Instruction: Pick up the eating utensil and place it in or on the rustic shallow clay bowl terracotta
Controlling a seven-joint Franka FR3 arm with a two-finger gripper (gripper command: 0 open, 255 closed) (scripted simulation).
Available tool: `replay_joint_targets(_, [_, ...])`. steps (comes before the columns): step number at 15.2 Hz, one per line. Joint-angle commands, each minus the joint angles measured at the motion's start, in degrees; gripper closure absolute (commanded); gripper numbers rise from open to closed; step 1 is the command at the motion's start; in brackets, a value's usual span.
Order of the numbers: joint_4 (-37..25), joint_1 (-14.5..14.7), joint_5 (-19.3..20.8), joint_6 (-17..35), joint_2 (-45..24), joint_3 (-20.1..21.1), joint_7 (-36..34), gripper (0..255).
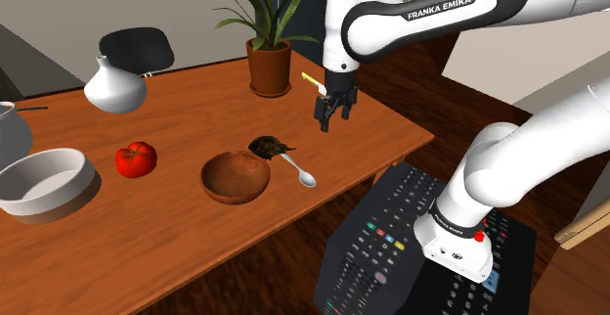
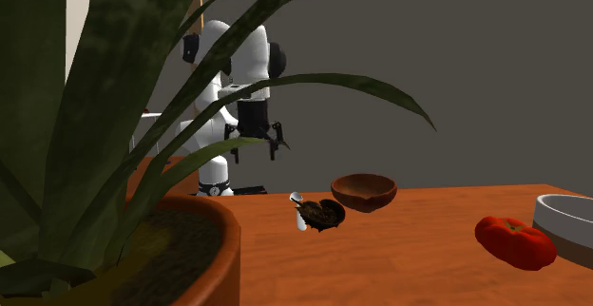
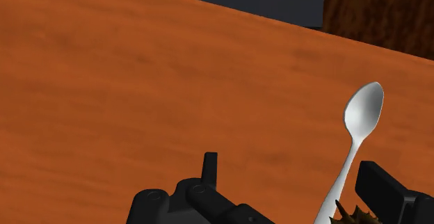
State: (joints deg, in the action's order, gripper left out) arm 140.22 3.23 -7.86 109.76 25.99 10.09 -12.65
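Below my pincer (image 1: pixel 333 120), itself matt black, I see a surface (image 3: pixel 139 83) of reddish wood, smooth with streaky grain. The spoon (image 3: pixel 363 111) near the pincer looks like polished pale metal, glossy. The bowl (image 1: pixel 235 192) farther off past it is brown, dull, faintly streaked.

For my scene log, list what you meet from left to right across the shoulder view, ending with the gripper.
In order: white bowl → red tomato → brown bowl → spoon → gripper, open. The vase, potted plant and dark spiky object overlap these sideways, so they are left out.
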Motion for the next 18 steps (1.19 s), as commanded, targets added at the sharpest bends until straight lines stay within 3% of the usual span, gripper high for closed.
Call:
replay_joint_targets(1, [-0.2,0.3,-1.8,3.2,-3.3,0.9,-2.1,0])
replay_joint_targets(10, [-7.4,1.9,-8.0,15.1,-21.1,4.2,-10.5,0])
replay_joint_targets(18, [-4.8,2.6,-8.4,21.2,-24.5,5.0,-10.5,0])
